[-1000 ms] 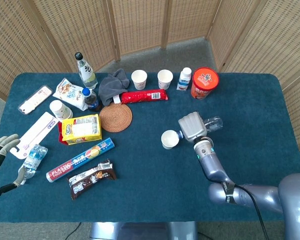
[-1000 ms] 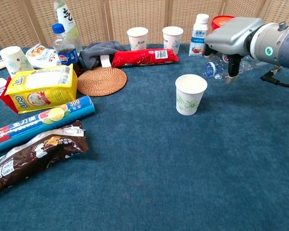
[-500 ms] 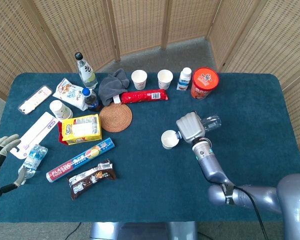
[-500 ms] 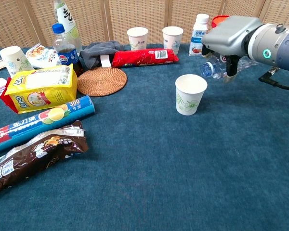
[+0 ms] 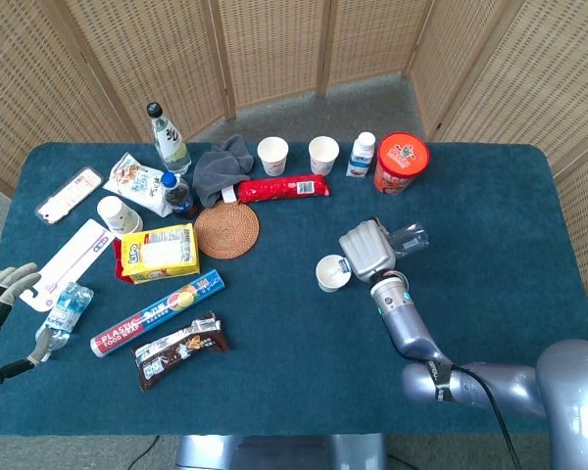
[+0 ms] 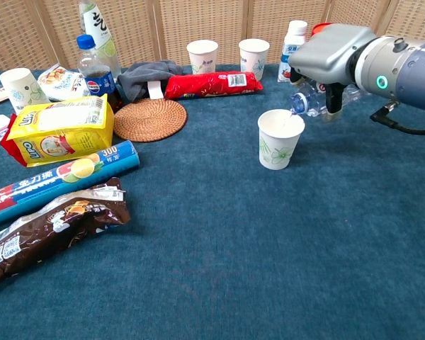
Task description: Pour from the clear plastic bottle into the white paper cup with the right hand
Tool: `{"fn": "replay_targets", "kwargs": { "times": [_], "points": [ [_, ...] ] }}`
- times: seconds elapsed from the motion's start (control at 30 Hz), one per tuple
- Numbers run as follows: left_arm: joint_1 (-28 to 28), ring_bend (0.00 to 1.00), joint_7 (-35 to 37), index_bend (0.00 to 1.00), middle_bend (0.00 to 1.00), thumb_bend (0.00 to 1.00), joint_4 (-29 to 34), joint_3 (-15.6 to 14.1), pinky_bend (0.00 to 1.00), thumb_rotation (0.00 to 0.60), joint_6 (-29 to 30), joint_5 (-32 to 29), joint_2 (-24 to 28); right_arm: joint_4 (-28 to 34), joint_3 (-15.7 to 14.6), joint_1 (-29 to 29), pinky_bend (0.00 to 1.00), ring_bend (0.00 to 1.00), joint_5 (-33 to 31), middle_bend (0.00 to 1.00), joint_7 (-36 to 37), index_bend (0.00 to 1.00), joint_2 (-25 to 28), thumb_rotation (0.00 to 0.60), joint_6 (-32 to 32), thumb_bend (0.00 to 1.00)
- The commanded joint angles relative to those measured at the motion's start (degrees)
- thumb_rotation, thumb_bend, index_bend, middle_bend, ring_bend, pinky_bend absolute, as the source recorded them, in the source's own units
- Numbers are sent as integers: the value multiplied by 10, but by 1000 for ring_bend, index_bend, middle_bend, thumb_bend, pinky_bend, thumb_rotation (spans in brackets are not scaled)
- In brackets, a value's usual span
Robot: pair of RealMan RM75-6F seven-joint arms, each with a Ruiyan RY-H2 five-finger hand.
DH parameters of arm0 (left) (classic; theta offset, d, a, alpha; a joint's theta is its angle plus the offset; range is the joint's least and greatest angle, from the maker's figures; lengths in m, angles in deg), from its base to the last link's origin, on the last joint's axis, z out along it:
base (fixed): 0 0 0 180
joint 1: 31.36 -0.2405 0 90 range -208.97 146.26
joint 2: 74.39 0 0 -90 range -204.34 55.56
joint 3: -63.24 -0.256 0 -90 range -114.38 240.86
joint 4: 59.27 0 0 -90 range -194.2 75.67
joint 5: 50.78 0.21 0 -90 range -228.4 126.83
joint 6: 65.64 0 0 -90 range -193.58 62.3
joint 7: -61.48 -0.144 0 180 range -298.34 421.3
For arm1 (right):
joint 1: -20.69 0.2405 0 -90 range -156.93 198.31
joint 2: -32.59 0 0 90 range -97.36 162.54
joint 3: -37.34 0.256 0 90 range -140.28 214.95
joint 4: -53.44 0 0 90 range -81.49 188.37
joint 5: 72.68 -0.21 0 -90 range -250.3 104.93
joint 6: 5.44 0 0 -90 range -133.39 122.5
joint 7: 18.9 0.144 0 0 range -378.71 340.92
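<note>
Clear plastic bottle (image 6: 319, 101) lies almost horizontal in the right hand (image 6: 331, 51), its mouth tipped down to the far rim of the white paper cup (image 6: 280, 139), which stands alone on the blue counter (image 6: 269, 255) well in front of two other paper cups (image 6: 202, 55). In the head view the bottle's base (image 5: 412, 238) sticks out behind the hand (image 5: 366, 248), away from the cup (image 5: 331, 272). The fingers (image 6: 333, 95) wrap down over the bottle's body and hold it from above; how firmly they press cannot be told.

Judging by its thin, see-through wall, the bottle is light and soft, likely to dent or crackle under a hard squeeze, and smooth enough to twist in the grip. The mid-body hold looks sensible: it keeps the neck free and gives control of the tilt. The cap is off, and a thin stream of water runs from the mouth into the cup.

The cup seems the more delicate partner: paper, light, easily nudged or toppled if the bottle's neck leans on its rim. I would keep the mouth just over the opening without resting on it.

The left hand (image 5: 2, 290) hovers above the counter's near left edge, fingers loosely apart and holding nothing, beside a small crumpled bottle (image 5: 67, 308).
</note>
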Motion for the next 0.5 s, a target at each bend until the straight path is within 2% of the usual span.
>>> {"fn": "replay_targets", "kwargs": {
  "times": [0.03, 0.5],
  "points": [
    [1, 99, 0, 129, 131, 504, -1, 0, 68, 453, -1, -1, 0, 0, 1, 0, 572, 595, -2, 684, -4, 704, -1, 600, 0, 218],
    [2, 99, 2, 129, 132, 504, -3, 0, 67, 453, -2, -1, -2, 6, 8, -1, 572, 595, -15, 683, -10, 704, -2, 600, -1, 214]
  ]
}}
